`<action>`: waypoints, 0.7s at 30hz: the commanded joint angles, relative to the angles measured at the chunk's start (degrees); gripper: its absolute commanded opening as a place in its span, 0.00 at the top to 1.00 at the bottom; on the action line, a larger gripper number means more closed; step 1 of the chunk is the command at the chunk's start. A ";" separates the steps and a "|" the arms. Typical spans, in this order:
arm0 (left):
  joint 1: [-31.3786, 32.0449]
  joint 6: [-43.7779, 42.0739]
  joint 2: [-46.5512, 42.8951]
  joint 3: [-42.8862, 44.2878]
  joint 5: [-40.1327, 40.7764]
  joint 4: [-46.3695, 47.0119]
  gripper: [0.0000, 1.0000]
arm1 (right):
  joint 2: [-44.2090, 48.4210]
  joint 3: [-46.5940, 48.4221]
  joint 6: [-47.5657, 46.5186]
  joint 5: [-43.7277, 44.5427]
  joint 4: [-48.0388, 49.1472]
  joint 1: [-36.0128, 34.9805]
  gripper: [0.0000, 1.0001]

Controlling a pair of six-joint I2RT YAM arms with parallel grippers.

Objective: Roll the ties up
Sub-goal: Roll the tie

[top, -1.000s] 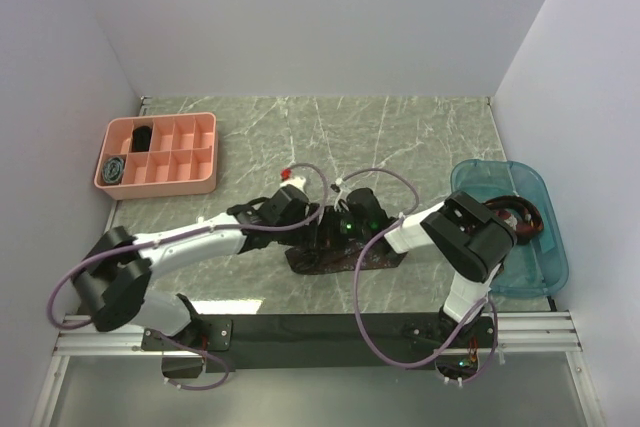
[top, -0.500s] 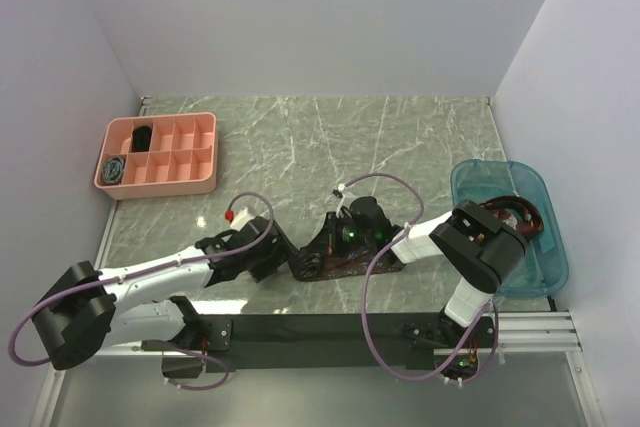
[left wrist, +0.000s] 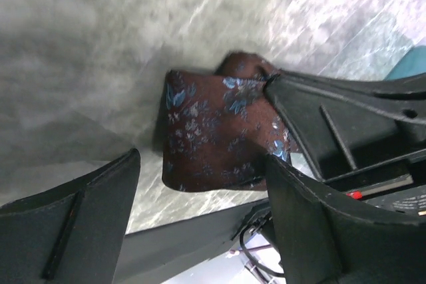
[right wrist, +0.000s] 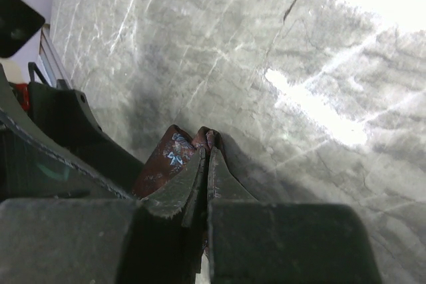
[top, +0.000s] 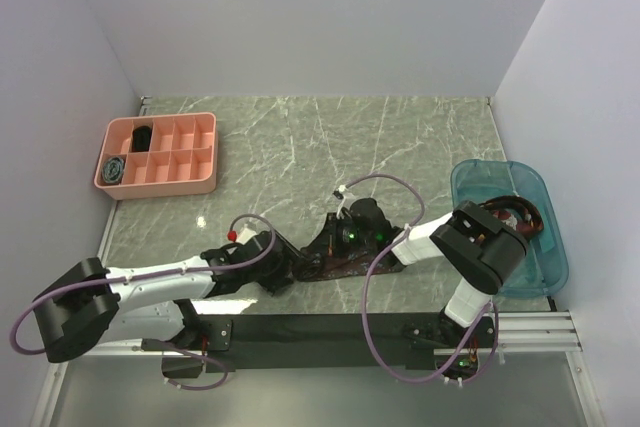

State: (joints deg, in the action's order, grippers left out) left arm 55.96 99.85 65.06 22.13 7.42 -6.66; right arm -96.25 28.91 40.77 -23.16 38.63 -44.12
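In the top view, the left gripper (top: 288,273) and the right gripper (top: 332,247) meet at lower centre of the frame. How far either is open cannot be told from here. The maroon tie (top: 320,265) lies bunched between them on the marble table (top: 400,137), mostly hidden by both wrists.

In the left wrist view, the left gripper (left wrist: 203,164) has its fingers (left wrist: 80,217) spread wide and touches nothing. The tie (left wrist: 206,131) is a folded brown-maroon flap with blue flowers at frame centre. The right gripper (left wrist: 346,118) covers its right end.

In the right wrist view, the right gripper (right wrist: 206,161) is pressed together, pinching the tie (right wrist: 170,154) by its edge. Most of the fabric is hidden behind the fingers (right wrist: 223,177).
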 commanded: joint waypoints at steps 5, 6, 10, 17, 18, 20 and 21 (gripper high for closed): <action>4.76 9.12 -0.19 0.37 5.76 0.77 0.23 | 2.73 -0.96 -0.70 2.06 1.71 -0.53 1.00; 5.38 9.74 -0.37 -0.07 6.46 1.03 0.25 | 2.73 -0.96 -0.70 2.06 1.80 -0.53 1.00; 6.79 11.76 -0.81 -1.74 9.18 2.52 0.34 | 3.26 -1.40 -0.26 2.15 2.06 -0.53 1.00; 8.72 10.89 2.35 0.19 12.26 2.09 0.50 | 4.66 -1.83 0.45 2.41 2.06 -0.53 1.00; 8.81 11.06 2.70 0.28 12.35 2.09 0.52 | 5.01 -1.84 0.45 2.42 1.89 -0.53 1.00; 9.07 11.67 3.49 0.11 12.70 1.47 0.54 | 6.24 -1.75 0.27 2.76 0.75 -0.53 1.00; 9.07 11.94 3.76 0.02 12.79 1.30 0.55 | 6.86 -1.66 0.18 2.94 0.05 -0.44 1.00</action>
State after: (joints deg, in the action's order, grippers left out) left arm 64.49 109.62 67.70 21.23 17.80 -3.75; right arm -93.27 27.62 41.25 -21.89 38.26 -44.29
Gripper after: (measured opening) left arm 0.458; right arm 0.020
